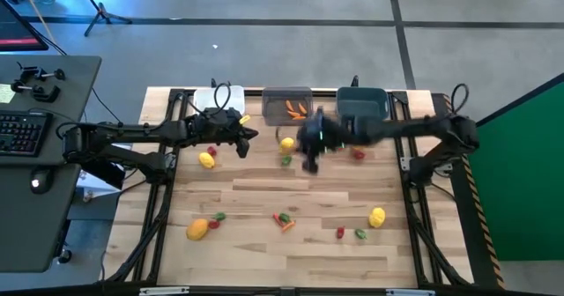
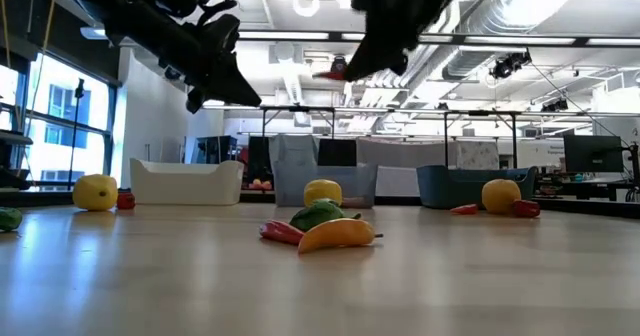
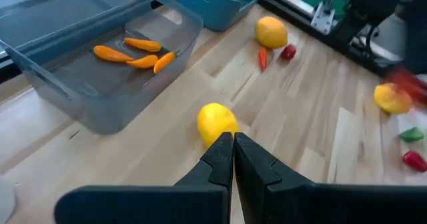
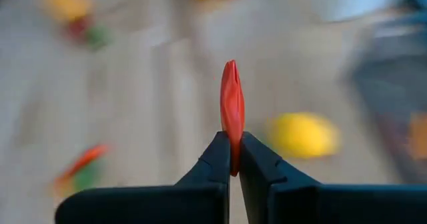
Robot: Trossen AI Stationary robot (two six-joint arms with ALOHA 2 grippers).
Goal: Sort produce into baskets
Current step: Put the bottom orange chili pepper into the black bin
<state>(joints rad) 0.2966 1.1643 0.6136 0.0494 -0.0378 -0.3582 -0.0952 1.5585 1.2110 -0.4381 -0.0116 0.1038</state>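
Landmark: the translucent grey bin (image 1: 287, 105), middle of three at the table's (image 1: 264, 261) far edge.

White bin (image 1: 218, 97): just left of the grey bin.

My left gripper (image 1: 244, 137): raised in front of the gap between the white and grey bins, fingers pressed together on nothing. In my left wrist view its tips (image 3: 232, 151) point at a yellow lemon (image 3: 217, 123) lying just in front of the grey bin.

Yellow fruit (image 1: 206, 160) with a small red piece (image 1: 212, 151): left of the grey bin and nearer the front.

Grey bin contents: several slim orange carrot shapes (image 3: 131, 53) on its floor.

My right gripper (image 1: 310, 159): raised above the table in front of the grey bin's right end, blurred in the overhead picture. My right wrist view shows the fingers (image 4: 212, 159) clamped on a slim red chili (image 4: 232, 111), which stands up between them.

Dark teal bin (image 1: 362, 102): just right of the grey bin.

Loose produce well in front of the grey bin: a yellow-orange fruit (image 1: 197, 229), a carrot with green bits (image 1: 284, 220), a yellow fruit (image 1: 377, 216), red and green pieces (image 1: 350, 233).
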